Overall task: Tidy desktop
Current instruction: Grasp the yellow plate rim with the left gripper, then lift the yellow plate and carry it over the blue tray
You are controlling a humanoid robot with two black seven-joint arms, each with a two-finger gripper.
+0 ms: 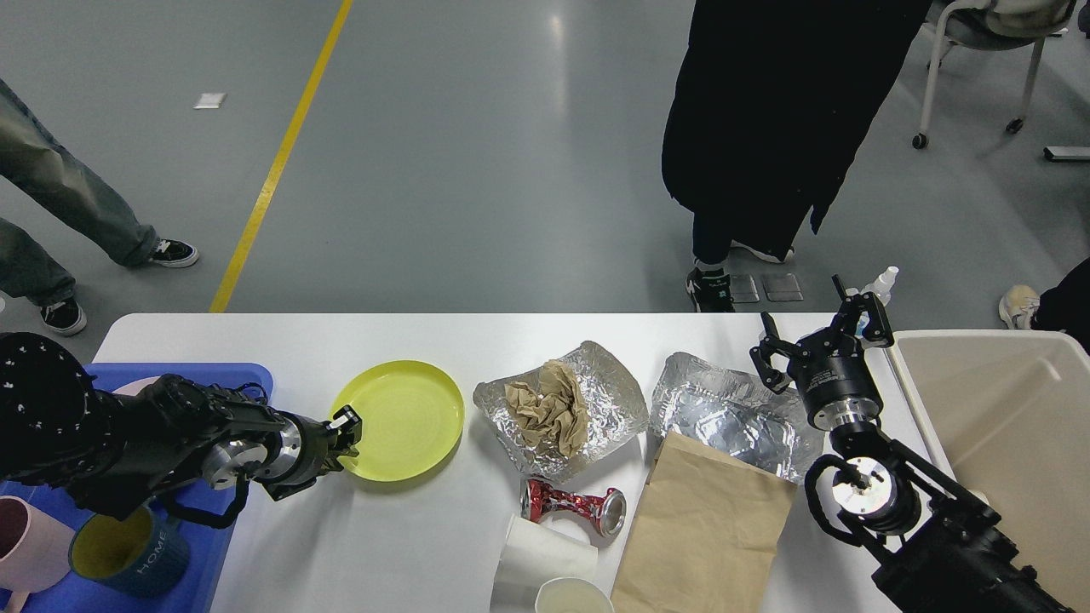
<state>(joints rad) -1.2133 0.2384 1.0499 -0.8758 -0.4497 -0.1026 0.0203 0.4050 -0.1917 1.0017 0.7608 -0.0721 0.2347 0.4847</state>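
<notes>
The white desktop [409, 545] spans the lower view. A yellow plate [409, 421] lies on it left of centre. My left gripper [347, 428] is at the plate's left rim, its fingers closed together on the rim. Rightwards lie a foil tray [605, 400] holding crumpled brown paper [545, 409], a second empty foil tray [724, 413], a brown paper bag [707, 528], a crushed red can [570, 504] and a tipped white paper cup [541, 553]. My right gripper [822, 336] is open and empty, raised beside the second foil tray.
A blue tray [221, 379] at the left holds a blue mug [119, 558] and a pink mug [25, 545]. A beige bin [1005, 409] stands at the right edge. Another cup [572, 598] is at the front edge. Three people stand beyond the table.
</notes>
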